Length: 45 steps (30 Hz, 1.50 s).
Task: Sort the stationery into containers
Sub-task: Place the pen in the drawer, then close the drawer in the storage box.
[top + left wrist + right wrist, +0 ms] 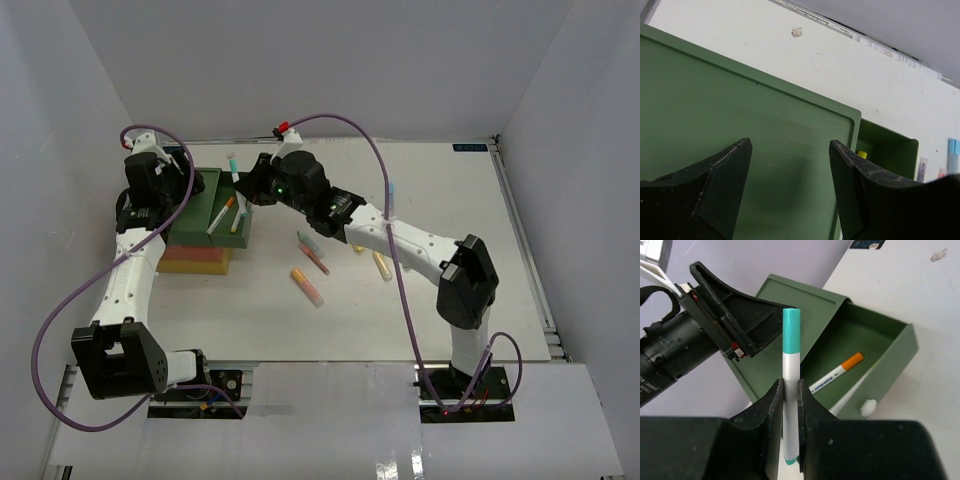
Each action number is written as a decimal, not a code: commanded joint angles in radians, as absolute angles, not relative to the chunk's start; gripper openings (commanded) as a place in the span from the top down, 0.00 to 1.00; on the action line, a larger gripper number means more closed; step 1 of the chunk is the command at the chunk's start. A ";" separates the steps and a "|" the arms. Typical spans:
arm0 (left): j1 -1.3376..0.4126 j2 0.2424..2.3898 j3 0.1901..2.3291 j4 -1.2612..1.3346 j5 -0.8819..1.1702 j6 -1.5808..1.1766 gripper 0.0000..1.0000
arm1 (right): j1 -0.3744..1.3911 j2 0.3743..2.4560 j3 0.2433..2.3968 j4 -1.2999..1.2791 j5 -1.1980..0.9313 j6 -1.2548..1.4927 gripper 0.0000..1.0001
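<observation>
While left fingers (715, 190) gape over the green bin (740, 110), right fingers (765, 425) pinch a teal pen (791, 350)

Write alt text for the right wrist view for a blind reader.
The right hand is shut on a teal-capped white pen, poised by an open green drawer holding an orange-capped pen. The left hand is over the drawer unit.
</observation>
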<state>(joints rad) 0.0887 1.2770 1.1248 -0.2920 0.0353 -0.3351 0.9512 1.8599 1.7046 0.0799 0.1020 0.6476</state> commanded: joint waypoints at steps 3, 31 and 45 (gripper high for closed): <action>0.091 1.243 1.100 -0.353 0.048 -0.350 0.25 | 0.980 1.970 1.831 0.176 0.150 0.770 0.86; 0.091 1.244 1.101 -0.351 0.060 -0.348 0.25 | 0.819 1.692 1.414 0.120 -0.123 -0.041 0.23; 0.091 1.195 1.281 -0.394 -0.107 -0.238 0.21 | 0.785 1.887 1.549 0.138 -0.566 -0.299 0.03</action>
